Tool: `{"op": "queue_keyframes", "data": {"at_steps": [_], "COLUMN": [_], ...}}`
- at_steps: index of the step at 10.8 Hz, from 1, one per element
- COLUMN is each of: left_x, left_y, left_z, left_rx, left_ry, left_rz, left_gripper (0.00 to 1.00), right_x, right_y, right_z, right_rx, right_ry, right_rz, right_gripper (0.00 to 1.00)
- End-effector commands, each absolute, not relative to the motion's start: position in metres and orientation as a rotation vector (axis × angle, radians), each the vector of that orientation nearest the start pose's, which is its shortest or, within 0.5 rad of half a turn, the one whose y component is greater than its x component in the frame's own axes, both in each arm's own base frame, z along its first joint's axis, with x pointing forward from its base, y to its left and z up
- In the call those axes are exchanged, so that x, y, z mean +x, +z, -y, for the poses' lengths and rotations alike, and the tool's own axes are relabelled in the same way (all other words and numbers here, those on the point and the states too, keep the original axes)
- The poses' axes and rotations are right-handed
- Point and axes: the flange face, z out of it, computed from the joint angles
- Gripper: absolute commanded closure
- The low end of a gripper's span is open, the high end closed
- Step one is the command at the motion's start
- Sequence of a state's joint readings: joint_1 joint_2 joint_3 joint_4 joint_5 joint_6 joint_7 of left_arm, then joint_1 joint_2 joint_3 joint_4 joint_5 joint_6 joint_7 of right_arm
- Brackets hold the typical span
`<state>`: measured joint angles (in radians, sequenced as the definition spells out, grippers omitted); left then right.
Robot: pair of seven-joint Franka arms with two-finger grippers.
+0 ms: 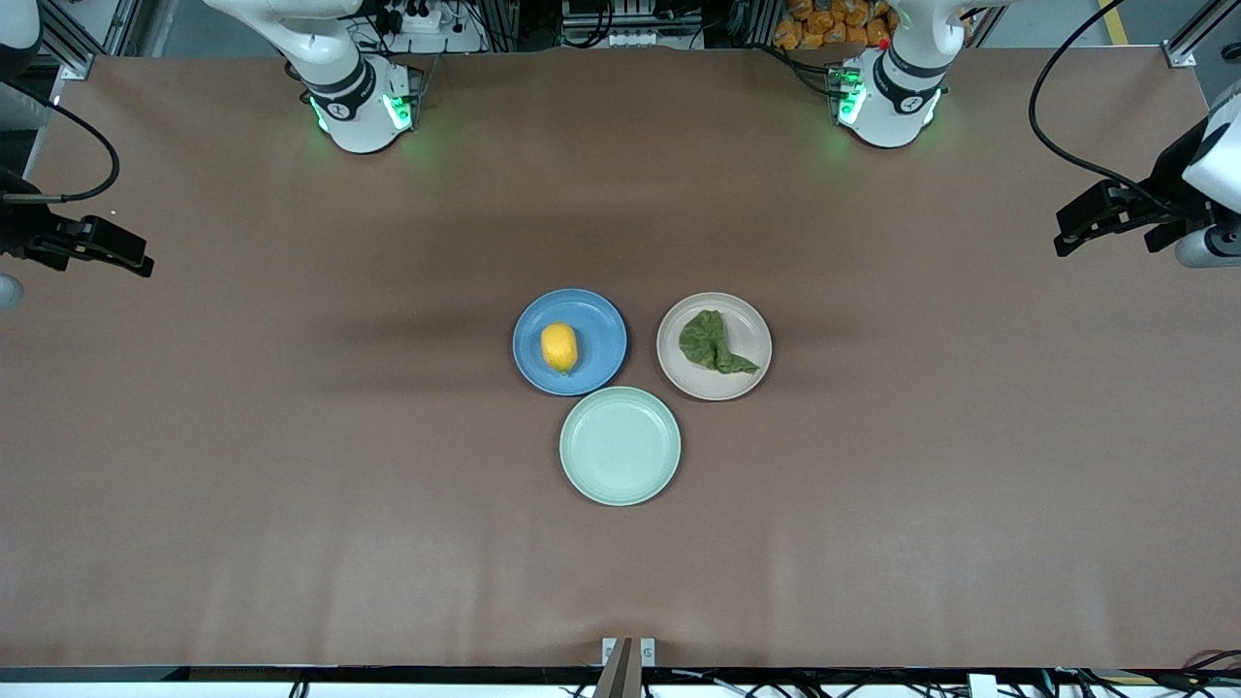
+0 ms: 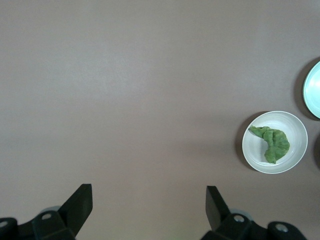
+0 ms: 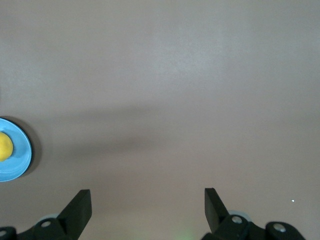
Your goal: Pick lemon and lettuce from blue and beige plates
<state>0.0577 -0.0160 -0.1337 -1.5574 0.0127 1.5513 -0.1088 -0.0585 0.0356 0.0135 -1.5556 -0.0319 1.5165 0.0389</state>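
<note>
A yellow lemon (image 1: pixel 559 347) lies on the blue plate (image 1: pixel 596 325) at the table's middle. A green lettuce leaf (image 1: pixel 711 343) lies on the beige plate (image 1: pixel 747 334) beside it, toward the left arm's end. My left gripper (image 1: pixel 1066 236) is open and empty, high over the left arm's end of the table; its wrist view shows the lettuce (image 2: pixel 272 141) on the beige plate (image 2: pixel 295 130). My right gripper (image 1: pixel 136 260) is open and empty over the right arm's end; its wrist view shows the lemon (image 3: pixel 4 147) on the blue plate (image 3: pixel 20 165).
An empty pale green plate (image 1: pixel 620 445) sits nearer to the front camera than the other two plates, touching or almost touching them; its edge shows in the left wrist view (image 2: pixel 312 92). The brown table (image 1: pixel 291 485) spreads bare around the plates.
</note>
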Motion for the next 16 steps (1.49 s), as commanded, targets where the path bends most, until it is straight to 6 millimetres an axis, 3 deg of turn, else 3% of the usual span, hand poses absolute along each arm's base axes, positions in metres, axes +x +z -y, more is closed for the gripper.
{"op": "queue_keyframes", "data": {"at_steps": [1, 3, 5, 6, 8, 9, 10, 14, 16], "left_x": [0.546, 0.551, 0.569, 0.575, 0.585, 0.588, 0.591, 0.584, 0.577], "left_y": [0.640, 0.630, 0.598, 0.582, 0.545, 0.530, 0.510, 0.428, 0.380], "left_z": [0.039, 0.040, 0.052, 0.069, 0.100, 0.127, 0.144, 0.227, 0.261], "left_rx": [-3.115, -3.123, -3.130, -3.141, -3.164, -3.159, -3.147, -3.086, -3.083], "left_ry": [-0.006, 0.023, 0.096, 0.125, 0.222, 0.242, 0.280, 0.328, 0.319], "left_rz": [0.052, 0.080, 0.050, 0.015, 0.231, 0.246, 0.284, 0.475, 0.501], "left_gripper": [0.00, 0.00, 0.00, 0.00, 0.00, 0.00, 0.00, 0.00, 0.00], "right_x": [0.560, 0.560, 0.559, 0.560, 0.564, 0.568, 0.571, 0.603, 0.611], "right_y": [0.610, 0.609, 0.609, 0.607, 0.598, 0.591, 0.586, 0.519, 0.491], "right_z": [0.031, 0.031, 0.031, 0.030, 0.029, 0.023, 0.010, -0.052, -0.101], "right_rx": [-3.148, -3.148, -3.148, -3.148, -3.145, -3.139, -3.120, -3.012, -3.024], "right_ry": [0.121, 0.123, 0.126, 0.131, 0.157, 0.176, 0.187, 0.275, 0.302], "right_rz": [-0.141, -0.141, -0.141, -0.138, -0.133, -0.118, -0.086, 0.003, -0.019], "right_gripper": [0.00, 0.00, 0.00, 0.00, 0.00, 0.00, 0.00, 0.00, 0.00]}}
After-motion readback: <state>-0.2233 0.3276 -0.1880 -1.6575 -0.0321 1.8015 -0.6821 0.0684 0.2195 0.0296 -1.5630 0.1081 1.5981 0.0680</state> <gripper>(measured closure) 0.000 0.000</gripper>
